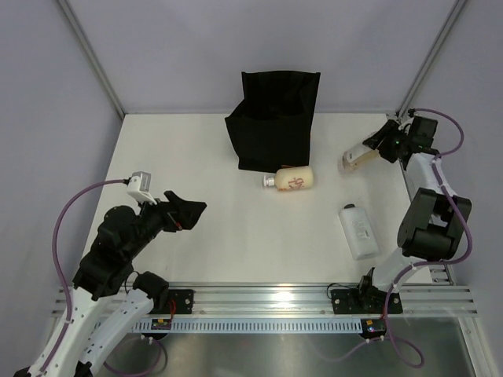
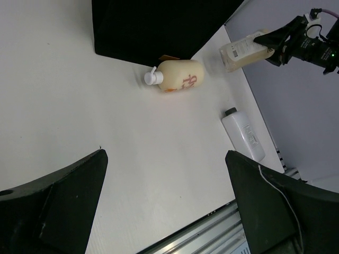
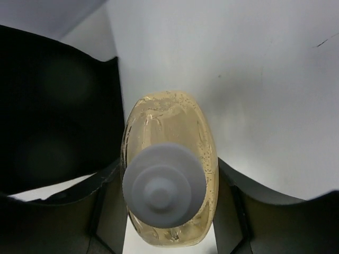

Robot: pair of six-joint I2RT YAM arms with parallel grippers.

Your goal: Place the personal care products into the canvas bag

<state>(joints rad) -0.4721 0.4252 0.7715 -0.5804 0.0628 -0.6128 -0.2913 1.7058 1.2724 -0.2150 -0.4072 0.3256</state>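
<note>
The right pincer [image 1: 368, 153] is clamping 1 amber bottle [image 3: 169, 143] by its body, cap facing the wrist. It appears to be held clear of the table [image 1: 196, 157], likely so that it can pass over soft upright sides. The canvas bag [image 1: 271, 129] is standing well to that pincer's left. The cream pump bottle [image 1: 292, 180] is lying in front of the bag, touching the bag's foot. The flat white bottle [image 1: 358, 232] is lying behind the pincer, toward its arm's base. The left pincer [image 1: 192, 214] is hovering with jaws spread, holding nothing.
</note>
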